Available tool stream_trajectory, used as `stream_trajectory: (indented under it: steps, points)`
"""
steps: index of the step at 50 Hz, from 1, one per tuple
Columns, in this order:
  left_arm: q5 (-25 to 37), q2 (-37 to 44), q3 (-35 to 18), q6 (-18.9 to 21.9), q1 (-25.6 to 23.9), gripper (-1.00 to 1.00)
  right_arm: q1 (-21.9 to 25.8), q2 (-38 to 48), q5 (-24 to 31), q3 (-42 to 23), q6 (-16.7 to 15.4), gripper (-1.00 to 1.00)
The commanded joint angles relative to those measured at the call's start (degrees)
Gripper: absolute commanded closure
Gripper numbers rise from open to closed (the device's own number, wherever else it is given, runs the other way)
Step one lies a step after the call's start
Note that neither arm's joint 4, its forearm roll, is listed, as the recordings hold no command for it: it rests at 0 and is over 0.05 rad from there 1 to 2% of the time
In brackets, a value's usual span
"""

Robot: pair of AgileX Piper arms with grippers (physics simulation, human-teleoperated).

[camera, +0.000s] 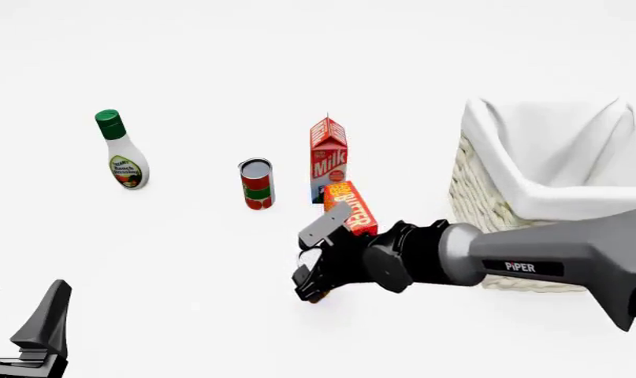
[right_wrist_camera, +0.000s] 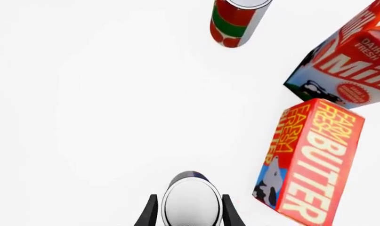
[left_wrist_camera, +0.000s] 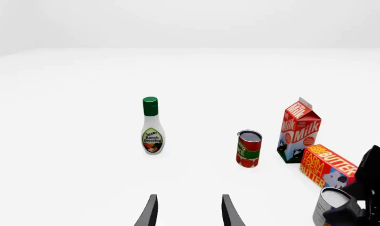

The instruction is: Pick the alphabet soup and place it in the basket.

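The alphabet soup (right_wrist_camera: 191, 205) stands on the table just in front of the butter box; its silver top shows between my right gripper's fingers. It also shows in the left wrist view (left_wrist_camera: 331, 203). In the front view only a sliver of its lower band (camera: 319, 297) shows under the gripper. My right gripper (camera: 314, 273) is open and straddles the can, one finger on each side. The basket (camera: 474, 183) stands to the right, behind the right arm. My left gripper (camera: 18, 305) is open and empty at the near left, far from the can.
A red-and-green can (camera: 258, 183), a milk carton (camera: 329, 160) and a butter box (camera: 349, 208) stand close behind the soup. A ranch dressing bottle (camera: 121, 151) stands at the far left.
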Motion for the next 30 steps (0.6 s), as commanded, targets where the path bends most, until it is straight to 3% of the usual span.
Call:
stream_trajectory:
  steps: [1, 28, 29, 30]
  points:
    - [0.00, 0.00, 0.00, 0.00, 0.00, -1.00, -0.15, 0.02, -0.51, 0.86, 0.01, -1.00]
    - [0.00, 0.00, 0.00, 0.00, 0.00, -1.00, -0.04, 1.27, -1.75, 1.06, -0.07, -1.00]
    - [0.00, 0.00, 0.00, 0.00, 0.00, -1.00, -0.05, 1.13, -1.74, 1.14, -0.04, 1.00]
    - [0.00, 0.00, 0.00, 0.00, 0.00, -1.00, -0.05, 0.81, -1.73, 1.24, -0.08, 1.00]
